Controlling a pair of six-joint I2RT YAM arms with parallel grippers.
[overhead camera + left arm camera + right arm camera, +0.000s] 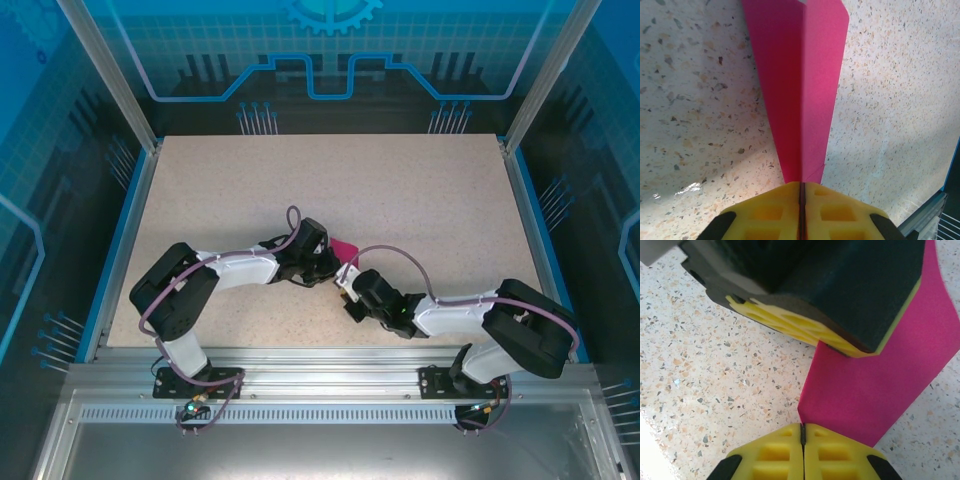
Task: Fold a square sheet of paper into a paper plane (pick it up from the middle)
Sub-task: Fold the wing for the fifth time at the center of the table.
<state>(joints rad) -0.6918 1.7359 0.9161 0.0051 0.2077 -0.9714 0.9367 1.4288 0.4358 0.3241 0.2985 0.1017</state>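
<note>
Firstly, the left hand [801, 192] is clenched: its two yellow fingers meet flat, and the narrow tip of the paper plane [800, 75] is pinched in the seam between them. The right hand [803, 432] is likewise clenched, with a lower corner of the same pink sheet running into its seam; it appears to grip that corner.

From the left hand's grip the paper widens away along one sharp centre crease, with two flat panels either side. It lies low over the speckled desk [690, 100], near the desk's centre, between the two hands.

Handling notes:
- Weight: judged negligible. Little grip force is needed, and air or a quick move may shift it.
- Stiffness: thin and limp across the panels, firmer along the crease. An unsupported end is likely to droop.
- Surface: smooth; it may slip from flat pads unless they close squarely.
- Fragility: it creases and tears easily. Opposed pulls by the two hands risk a rip.

Recommended hold: on the centre crease, near mid-length, where the layers are thickest.
</note>
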